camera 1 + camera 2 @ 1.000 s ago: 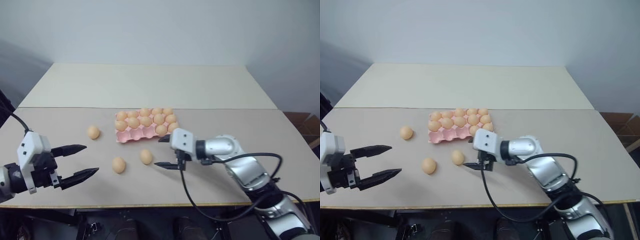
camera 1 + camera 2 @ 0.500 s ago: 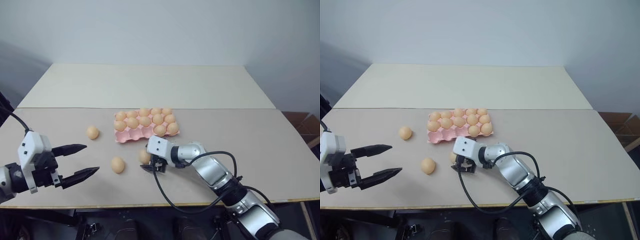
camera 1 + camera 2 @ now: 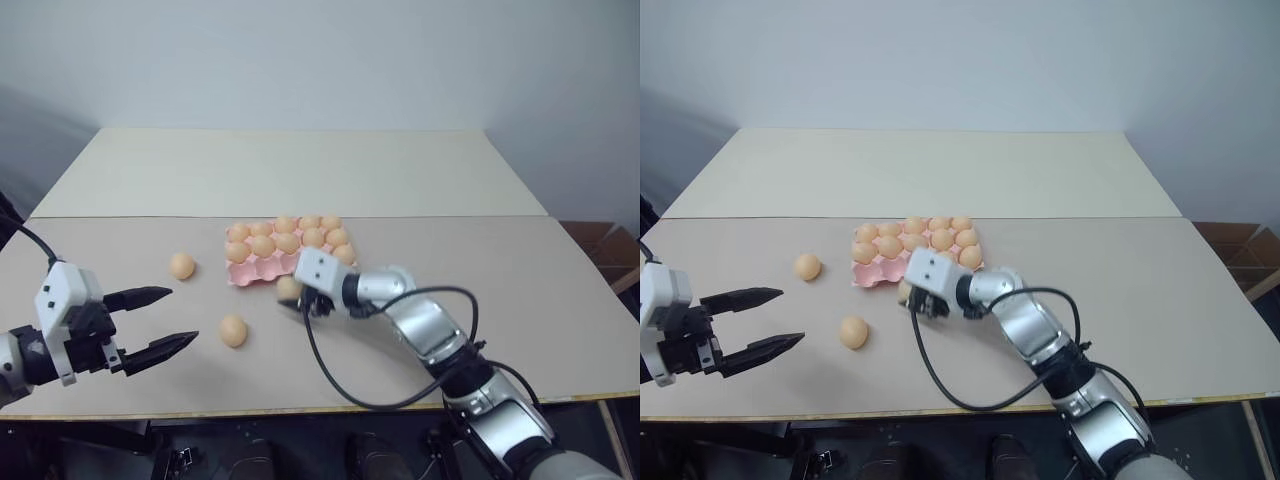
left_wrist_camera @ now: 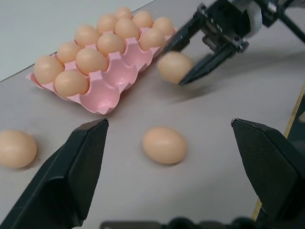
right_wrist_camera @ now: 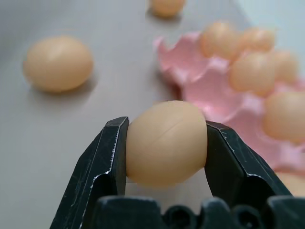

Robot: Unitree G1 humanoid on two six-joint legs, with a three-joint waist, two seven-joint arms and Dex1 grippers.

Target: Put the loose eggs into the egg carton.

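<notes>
The right pincer (image 5: pixel 167 143) is gripping a smooth, pale orange-tan egg (image 5: pixel 167 142) at frame centre, beside the pink egg carton (image 3: pixel 262 269). Two loose eggs (image 3: pixel 233 331) are lying left of centre on the desk (image 3: pixel 560 300). The left pincer (image 3: pixel 160 320) is gaping empty, lower left.

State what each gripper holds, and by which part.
Right gripper pinches one egg across its two sides, one finger each. Left gripper is open, holding nothing.
</notes>
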